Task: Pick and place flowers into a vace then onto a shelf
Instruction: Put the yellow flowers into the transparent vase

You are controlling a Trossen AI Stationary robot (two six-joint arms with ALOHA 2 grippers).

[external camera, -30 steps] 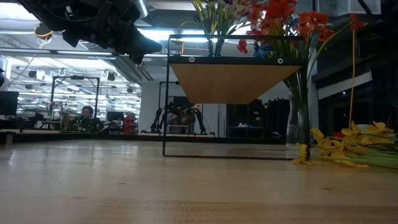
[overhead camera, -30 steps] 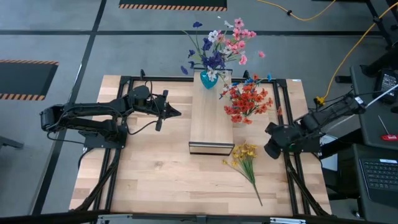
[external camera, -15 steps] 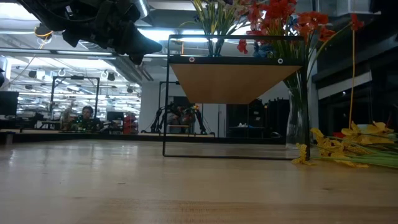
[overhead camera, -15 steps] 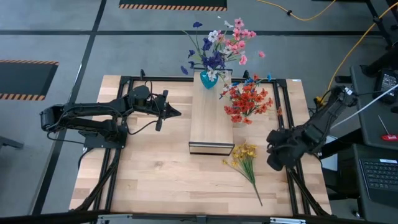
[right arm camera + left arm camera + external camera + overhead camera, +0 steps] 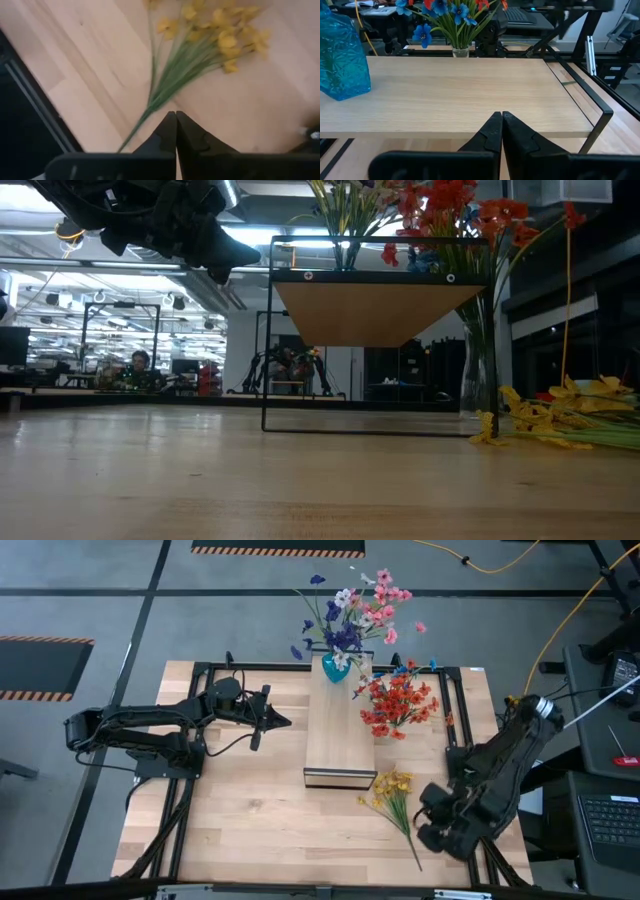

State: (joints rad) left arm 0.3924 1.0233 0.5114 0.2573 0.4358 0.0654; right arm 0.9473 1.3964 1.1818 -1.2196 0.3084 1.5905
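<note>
A yellow flower sprig (image 5: 396, 796) lies flat on the table to the right of the shelf's near end, with its stem end toward the near edge. In the low view the yellow sprig (image 5: 560, 418) lies at the right. My right gripper (image 5: 428, 830) is shut above the sprig's stems (image 5: 165, 87) and touches nothing. The light-wood shelf (image 5: 338, 735) carries a blue vase (image 5: 336, 668) of mixed blooms at its far end. Red and orange flowers (image 5: 400, 703) stand in a clear vase (image 5: 480, 370) on the table to the shelf's right. My left gripper (image 5: 285, 721) is shut and hovers left of the shelf.
Black frame rails (image 5: 465, 750) run along the table's left and right sides. In the left wrist view the shelf top (image 5: 455, 90) stretches ahead of the shut fingers, with the blue vase (image 5: 342, 55) at one end. Bare wood (image 5: 250, 810) lies near the table's near-left.
My right arm has swung from the table's right edge toward the near edge and inward, ending over the yellow sprig's stems with its fingers shut throughout. The flowers and vases have stayed where they were.
</note>
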